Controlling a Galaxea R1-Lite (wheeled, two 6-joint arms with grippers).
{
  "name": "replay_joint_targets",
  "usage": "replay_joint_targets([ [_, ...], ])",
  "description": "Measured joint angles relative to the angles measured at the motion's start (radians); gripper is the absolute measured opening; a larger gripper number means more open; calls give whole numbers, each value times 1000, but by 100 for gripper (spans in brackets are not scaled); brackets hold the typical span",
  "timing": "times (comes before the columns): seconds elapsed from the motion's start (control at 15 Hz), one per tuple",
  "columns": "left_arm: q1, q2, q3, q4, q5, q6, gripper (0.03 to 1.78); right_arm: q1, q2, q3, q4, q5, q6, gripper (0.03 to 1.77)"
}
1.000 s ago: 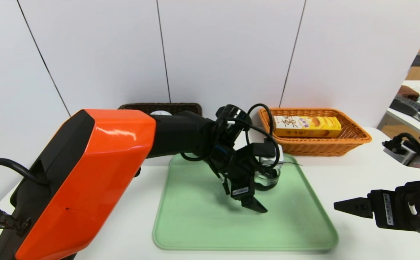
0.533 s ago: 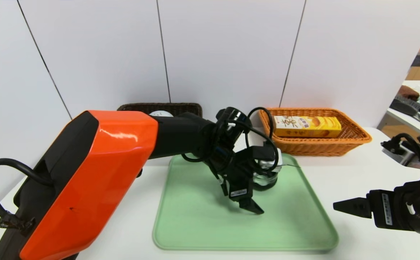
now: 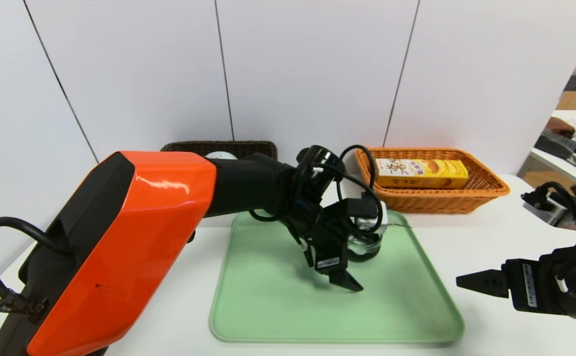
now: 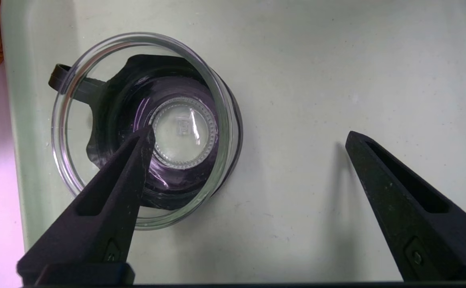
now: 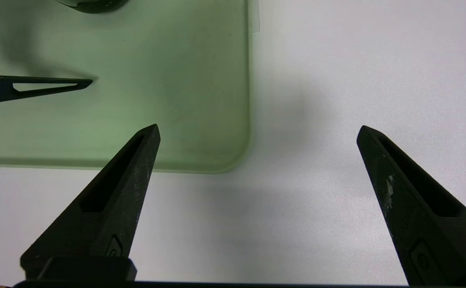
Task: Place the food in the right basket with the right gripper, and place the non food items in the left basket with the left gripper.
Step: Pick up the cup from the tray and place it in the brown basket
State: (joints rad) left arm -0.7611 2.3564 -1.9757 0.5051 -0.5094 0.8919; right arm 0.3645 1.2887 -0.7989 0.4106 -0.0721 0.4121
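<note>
The small glass dish [image 3: 368, 245] [image 4: 185, 128] with a dark inside sits on the far right part of the green tray [image 3: 278, 306]. My left gripper [image 3: 355, 267] [image 4: 250, 134] hangs open over it. One finger reaches inside the dish's rim and the other stands over bare tray beside it. The yellow snack box [image 3: 420, 173] lies in the orange right basket [image 3: 486, 190]. A white tape roll [image 3: 221, 155] peeks out of the dark left basket [image 3: 218, 147]. My right gripper [image 3: 471, 283] [image 5: 259, 130] is open and empty above the white table by the tray's near right corner.
The tray [image 5: 157, 48] fills the table's middle, with both baskets behind it against the white wall. My orange left arm [image 3: 120, 247] hides the table's left side. A second table with clutter [image 3: 575, 143] stands far right.
My left gripper has edged slightly left over the dish. The right arm has hardly moved, and both grippers stay open.
</note>
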Motion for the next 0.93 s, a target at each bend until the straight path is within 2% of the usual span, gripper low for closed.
replay_joint_targets([
  [0.33,0,-1,0,-3,0,-1,169,0,0,0,0,0,0,170],
  [0.4,0,-1,0,-3,0,-1,148,0,0,0,0,0,0,170],
  [0.6,0,-1,0,-4,-1,-1,104,0,0,0,0,-1,-1,170],
  [0.8,0,-2,0,-4,-2,-1,73,0,-1,0,0,-1,0,170],
  [0.87,0,-3,0,-4,-1,-1,28,0,-1,1,0,-1,0,170],
  [0.93,1,-5,-2,-8,-3,-1,7,0,-2,1,0,-1,0,170],
])
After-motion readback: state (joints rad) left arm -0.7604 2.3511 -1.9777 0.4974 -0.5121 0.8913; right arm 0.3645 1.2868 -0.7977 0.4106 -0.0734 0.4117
